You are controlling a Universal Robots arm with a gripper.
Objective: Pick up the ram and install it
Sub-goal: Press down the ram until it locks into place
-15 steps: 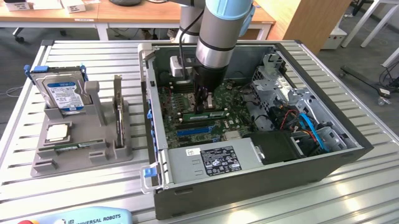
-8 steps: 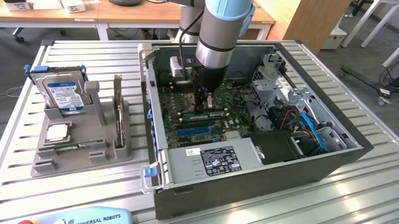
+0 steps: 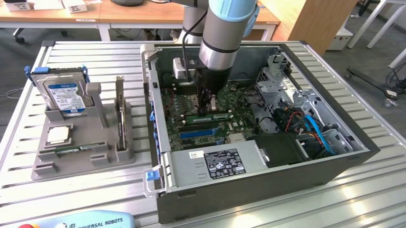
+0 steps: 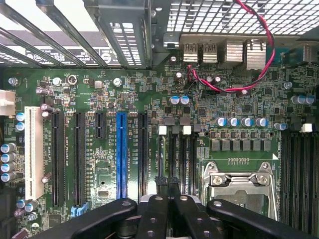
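The open computer case (image 3: 254,142) holds the arm (image 3: 219,42), whose gripper (image 3: 206,111) is clenched over the motherboard (image 4: 99,99) memory slots. One ram stick (image 3: 119,118) stands upright in the gray rack (image 3: 82,156), beside one hard drive (image 3: 63,95).

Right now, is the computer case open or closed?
Open. The computer case lies on its side with no side panel, so the motherboard is exposed, and the robot arm reaches down inside it.
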